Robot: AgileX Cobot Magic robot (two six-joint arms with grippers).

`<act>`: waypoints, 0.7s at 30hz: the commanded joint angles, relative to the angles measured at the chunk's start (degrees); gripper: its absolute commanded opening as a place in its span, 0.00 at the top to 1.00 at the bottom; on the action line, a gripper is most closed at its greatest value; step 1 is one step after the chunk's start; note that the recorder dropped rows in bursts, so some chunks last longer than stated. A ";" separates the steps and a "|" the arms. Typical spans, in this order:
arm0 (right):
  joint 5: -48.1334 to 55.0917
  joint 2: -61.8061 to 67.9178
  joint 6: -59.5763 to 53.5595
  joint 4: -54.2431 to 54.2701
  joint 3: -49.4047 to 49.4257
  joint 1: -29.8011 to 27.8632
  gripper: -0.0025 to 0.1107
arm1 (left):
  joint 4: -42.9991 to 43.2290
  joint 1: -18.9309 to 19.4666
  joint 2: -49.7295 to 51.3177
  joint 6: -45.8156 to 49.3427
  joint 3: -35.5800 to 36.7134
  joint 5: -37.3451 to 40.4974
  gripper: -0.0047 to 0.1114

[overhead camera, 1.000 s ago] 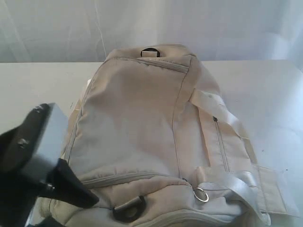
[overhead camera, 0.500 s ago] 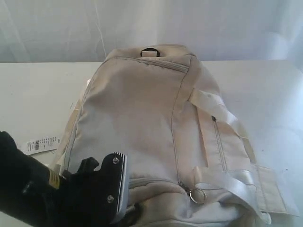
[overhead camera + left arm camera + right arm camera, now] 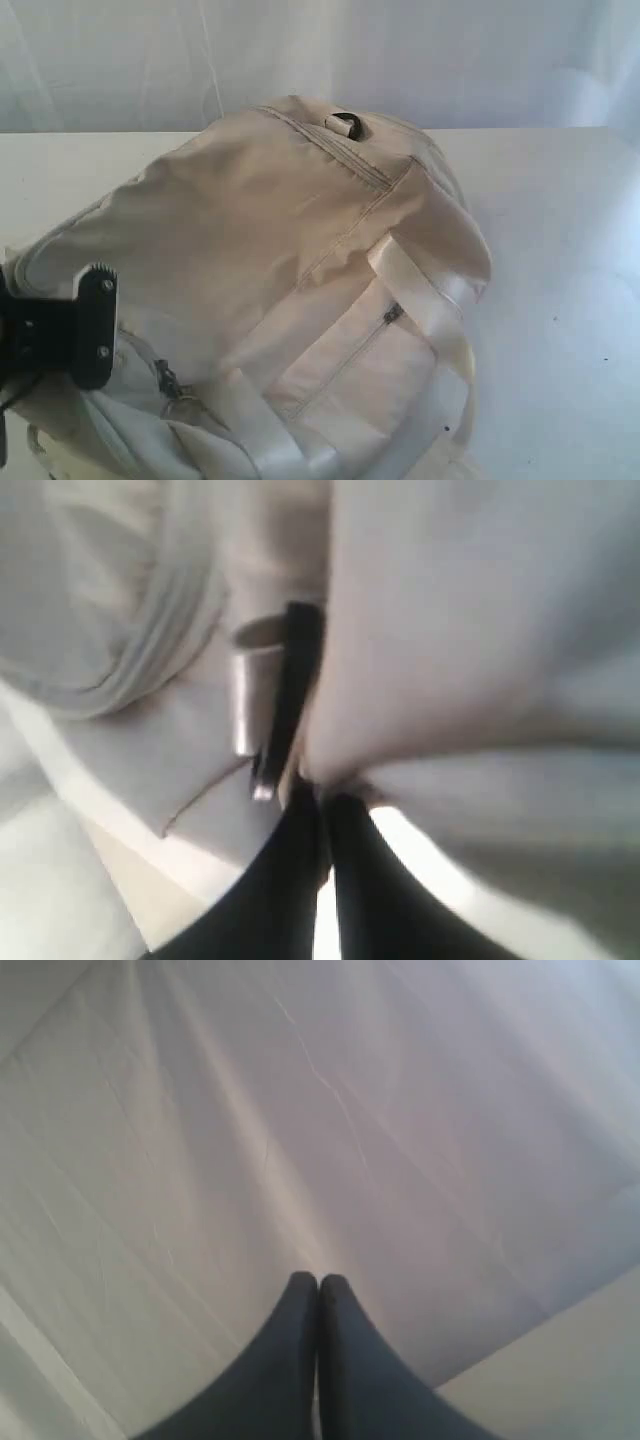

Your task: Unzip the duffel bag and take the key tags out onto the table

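The cream duffel bag (image 3: pixel 270 230) lies skewed across the white table (image 3: pixel 560 300), its zippers closed. My left gripper (image 3: pixel 322 795) is shut on a fold of the bag's fabric (image 3: pixel 470 640) next to a black D-ring (image 3: pixel 295 680) on grey webbing. In the exterior view only the left arm's black wrist block (image 3: pixel 70 325) shows, at the bag's near left corner. A zipper pull (image 3: pixel 168 380) sits just right of it. My right gripper (image 3: pixel 320 1280) is shut on nothing, facing white cloth, and is out of the exterior view. The key tags are out of view.
Shiny white webbing handles (image 3: pixel 430 310) drape over the bag's right side beside a side-pocket zipper (image 3: pixel 392 314). Another black D-ring (image 3: pixel 345 123) sits at the bag's far end. A white curtain (image 3: pixel 450 60) hangs behind the table.
My left gripper has closed on the bag's near end and moved left. The bag has swung with it, its near end dragged left and its body turned askew.
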 commanded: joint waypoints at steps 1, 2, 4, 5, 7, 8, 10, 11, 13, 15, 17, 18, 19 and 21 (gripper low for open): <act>3.21 -0.37 4.34 0.00 -0.11 0.03 0.98 | 5.76 -0.07 -1.81 -13.06 0.17 1.46 0.92; 3.04 -0.37 4.34 0.00 -0.11 0.03 0.98 | 4.01 -0.07 -2.11 -13.06 0.17 0.24 0.88; 3.43 -0.37 4.34 -0.79 -0.44 0.03 0.98 | -1.25 -0.07 -2.11 -12.67 0.27 -1.52 0.69; 4.63 -0.37 4.34 -2.08 -0.97 0.03 0.98 | -2.58 -0.07 -2.11 -12.67 0.27 -1.62 0.61; 13.59 -0.37 7.29 -3.32 -4.63 0.30 0.98 | -6.50 -0.07 -2.44 -12.67 0.27 -1.89 0.40; 22.00 -0.19 4.89 -3.46 -9.03 1.65 0.98 | -9.12 -0.07 -2.85 -12.67 0.16 -2.29 0.31; 29.92 5.61 -7.51 -2.52 -15.92 4.77 0.98 | -11.66 -0.07 -4.10 -12.67 0.16 -3.29 0.26; 32.70 7.97 -11.98 -1.13 -18.64 5.97 0.98 | -12.64 -0.07 -4.85 -12.67 0.16 -3.29 0.26; 45.36 23.35 -28.99 6.41 -30.19 9.91 0.98 | -16.01 -0.07 -7.33 -12.58 -2.40 -1.16 0.26; 52.25 37.31 -42.87 15.72 -38.89 12.13 0.98 | -17.01 -0.07 -9.16 -12.58 -3.76 -1.08 0.26; 54.78 51.22 -56.14 25.01 -47.38 13.42 0.98 | -17.72 -0.07 -10.52 -12.58 -3.76 -1.49 0.26; 55.63 55.68 -60.42 27.70 -50.57 13.83 0.98 | -17.90 -0.07 -10.90 -12.58 -3.76 -1.54 0.26; 58.01 63.31 -64.76 29.65 -57.14 14.63 0.98 | -18.86 -0.07 -11.05 -12.58 -3.76 -2.11 0.26; 60.10 71.30 -65.77 28.27 -63.98 15.41 0.98 | -19.73 -0.07 -11.05 -12.58 -3.76 -2.72 0.26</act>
